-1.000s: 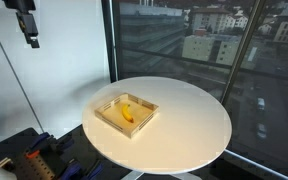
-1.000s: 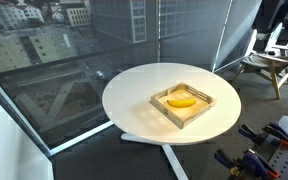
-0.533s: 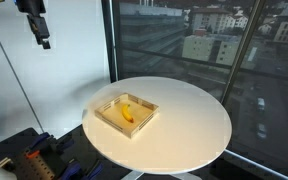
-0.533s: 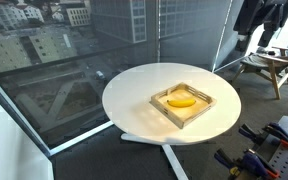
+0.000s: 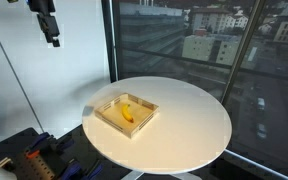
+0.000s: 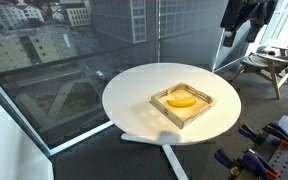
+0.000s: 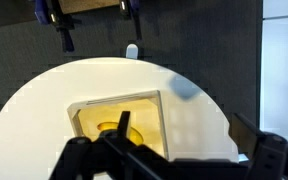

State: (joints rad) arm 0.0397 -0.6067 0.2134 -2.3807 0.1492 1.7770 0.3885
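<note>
Gripper [image 5: 53, 40] jaws wide, nothing held. It hangs high up, over the bench [image 5: 189, 120], well apart from everything. Banana [image 5: 128, 113] lies in the wooden tray [image 5: 112, 124], which sits off-centre on the bench, toward the gripper's side. So the banana is down and inboard from the gripper. Its long axis runs roughly corner to corner of the tray in both exterior views.
</note>
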